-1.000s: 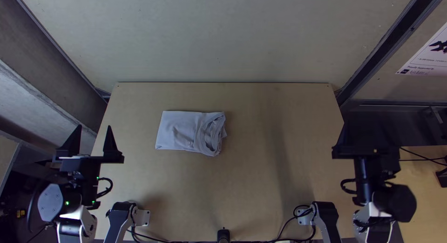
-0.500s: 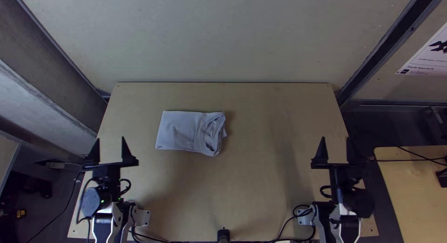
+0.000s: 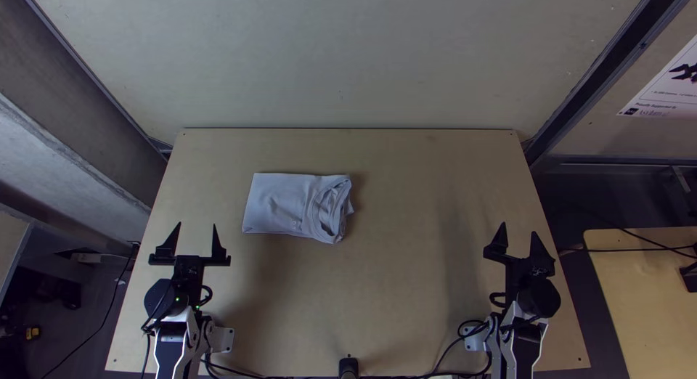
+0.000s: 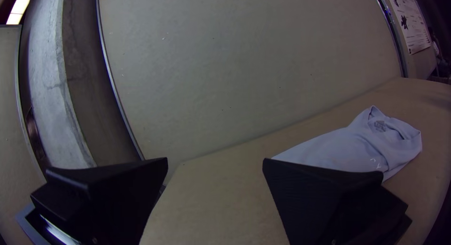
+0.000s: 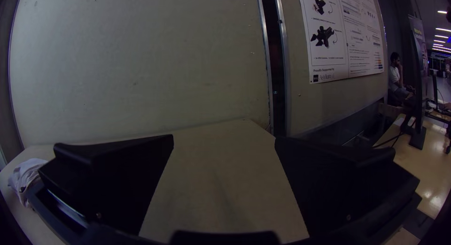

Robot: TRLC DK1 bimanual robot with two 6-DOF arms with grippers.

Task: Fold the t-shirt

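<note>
T-shirt (image 3: 279, 205) is laid on the desk (image 3: 406, 292), left of centre, folded into a compact bundle, bunched at its right end. Left end effector (image 3: 197, 224) and right end effector (image 3: 518, 228) are held open, both apart from the t-shirt. Printed poster (image 3: 664, 92) is seen at the right edge.

Left gripper (image 3: 197, 224) shifted inward; right gripper (image 3: 518, 228) likewise (now turned slightly askew, too).

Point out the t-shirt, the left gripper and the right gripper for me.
T-shirt (image 3: 279, 202): top view, on its smoother, flatter part.
Left gripper (image 3: 197, 224): top view, midway between the tips of its open fingers.
Right gripper (image 3: 518, 228): top view, midway between its open fingers' tips.
</note>
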